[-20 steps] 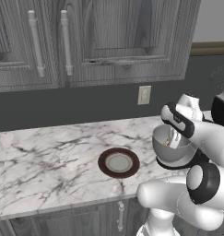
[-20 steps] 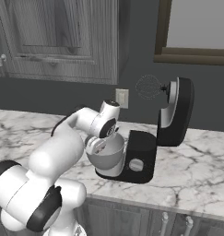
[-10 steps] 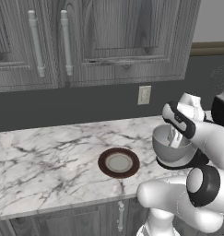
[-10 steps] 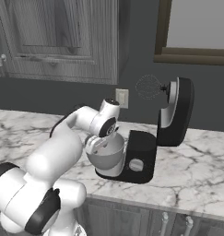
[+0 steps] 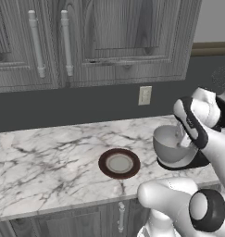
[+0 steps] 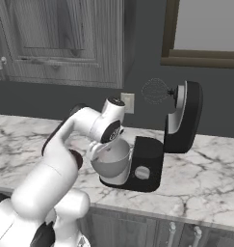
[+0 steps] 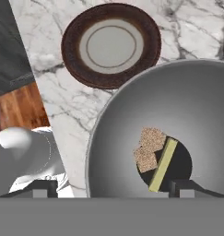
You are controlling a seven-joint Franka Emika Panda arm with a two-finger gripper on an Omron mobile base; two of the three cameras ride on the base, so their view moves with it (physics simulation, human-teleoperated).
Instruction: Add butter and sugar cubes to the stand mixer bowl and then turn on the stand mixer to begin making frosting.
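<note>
Over the last second the arm has drawn back and risen from low in the bowl, while the gripper [image 7: 113, 186] has spread its jaws; in the hand view the two finger tips stand wide apart at the bottom edge with nothing between them, so it holds nothing. Directly beneath it lies the stand mixer bowl [image 7: 178, 106], and on its floor the butter [image 7: 162, 164], a thin pale yellow pat, rests touching the sugar cubes [image 7: 149, 147], two tan blocks just at its ten o'clock side. Both ingredients look to be in, so the adding step seems done and the switching-on is what remains. That next move calls for lifting the hand clear of the bowl and reaching the silver knob [image 6: 142, 172] on the base of the stand mixer [image 6: 183, 118]; whether the raised head, with its wire whisk [image 6: 154, 90] up in the air, needs lowering first cannot be told. Beyond the bowl, at eleven o'clock in the hand view, sits the dark brown plate [image 7: 111, 44], bare. All stands on a white marble counter [image 5: 44, 157], backed by a dark wall with an outlet [image 5: 144, 95], grey wood cabinets [image 5: 109, 37] above and a framed window [image 6: 205, 29] behind the mixer.
</note>
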